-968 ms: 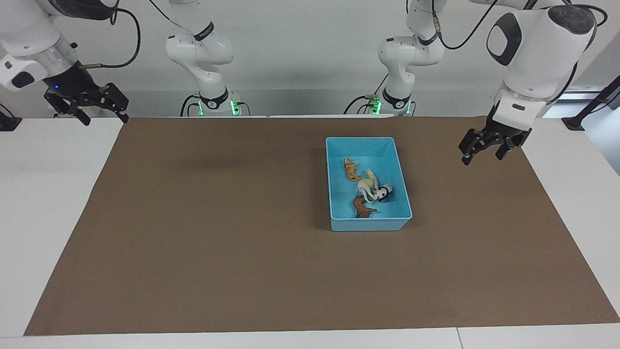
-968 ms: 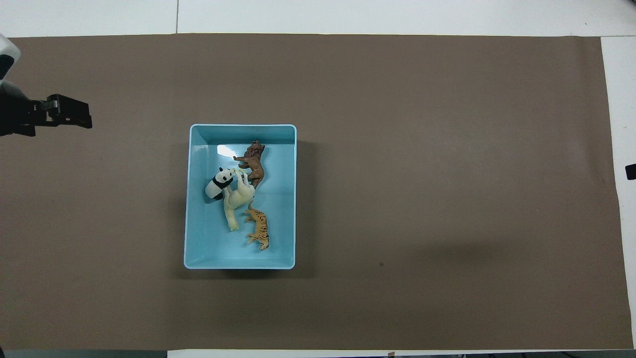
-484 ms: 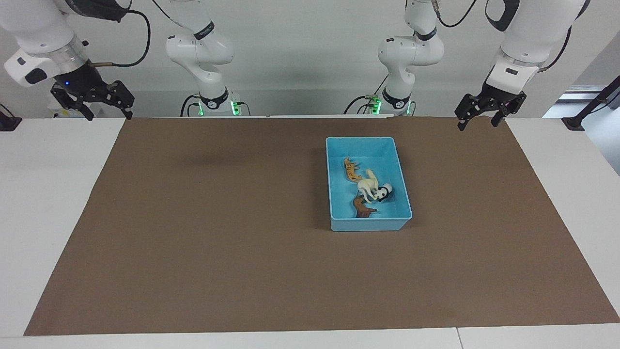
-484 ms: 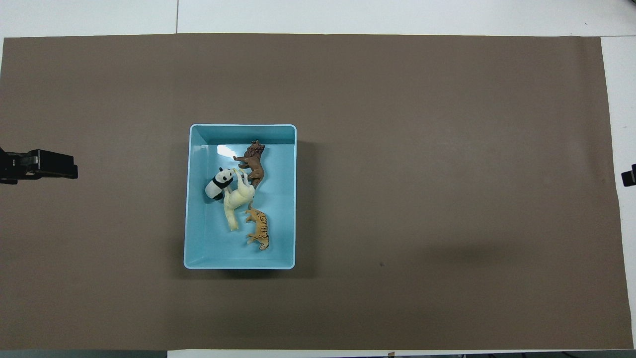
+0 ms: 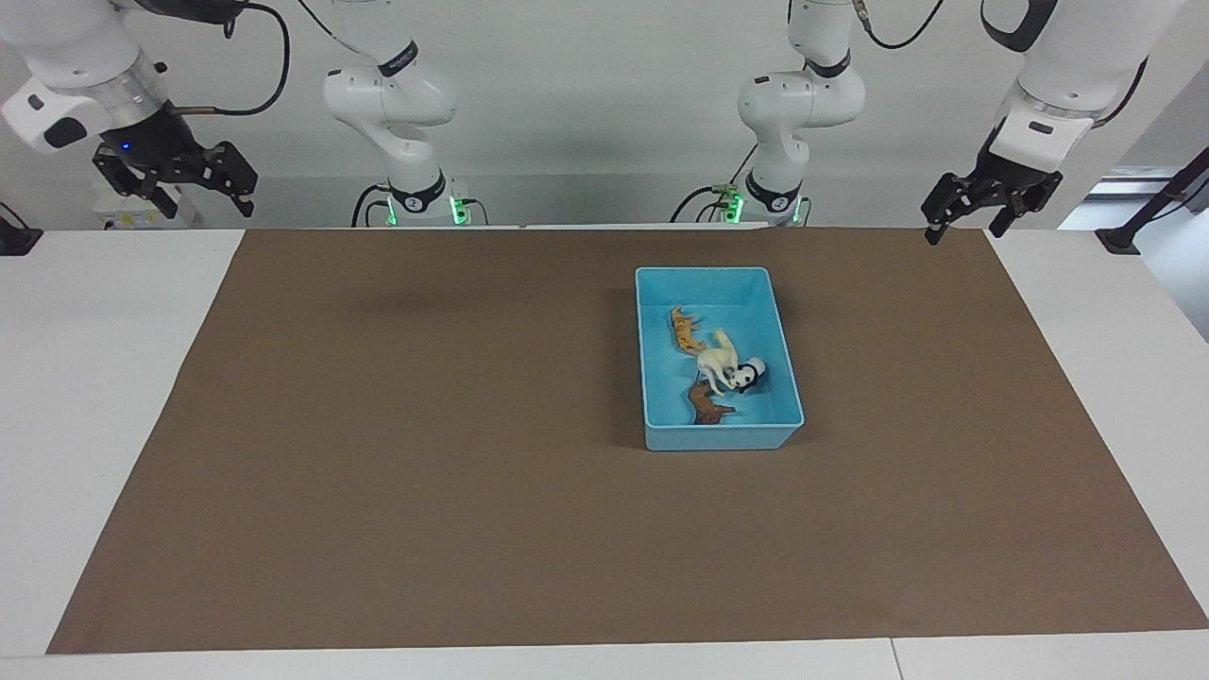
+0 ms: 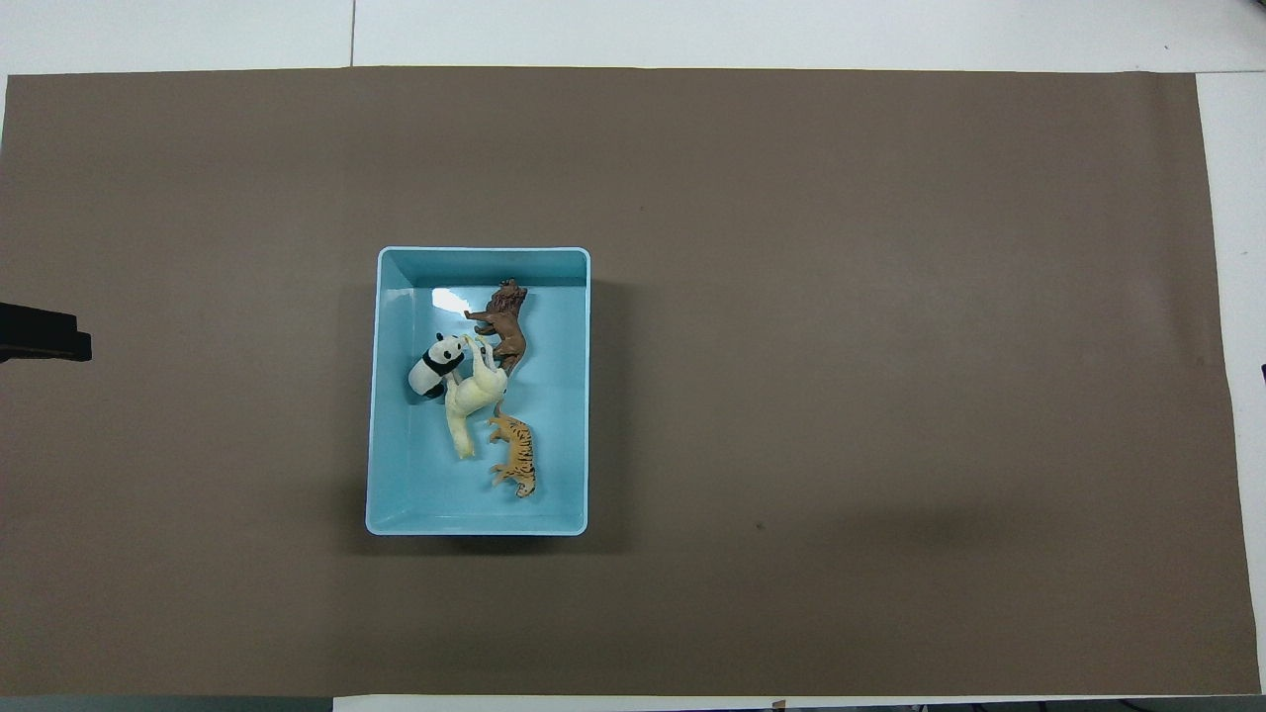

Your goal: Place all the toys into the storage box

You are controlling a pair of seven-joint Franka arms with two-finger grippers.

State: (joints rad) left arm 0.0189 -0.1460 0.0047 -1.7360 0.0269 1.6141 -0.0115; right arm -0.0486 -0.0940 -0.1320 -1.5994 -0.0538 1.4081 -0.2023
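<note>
The light blue storage box [image 5: 715, 438] stands on the brown mat, toward the left arm's end of the table. All four toys lie in it: the orange tiger [image 5: 684, 328] nearest the robots, then the cream horse [image 5: 716, 364] with the panda [image 5: 751, 374] against it, then the brown lion [image 5: 708, 405]. The overhead view shows the box [image 6: 396, 494] with tiger [image 6: 516, 457], horse [image 6: 470, 400], panda [image 6: 432, 366] and lion [image 6: 506, 326]. My left gripper [image 5: 963, 229] hangs open and empty over the middle of the mat's left edge. My right gripper [image 5: 210, 208] hangs open and empty off the middle of the mat's right edge.
The brown mat [image 5: 425, 425] covers most of the white table [image 5: 94, 397]. No loose things lie on the mat outside the box. Only the tip of the left gripper [image 6: 45, 333] shows at the overhead view's edge.
My left gripper has risen and drawn back to the middle of the mat's left edge. My right gripper shifted slightly. The toys and box have not moved.
</note>
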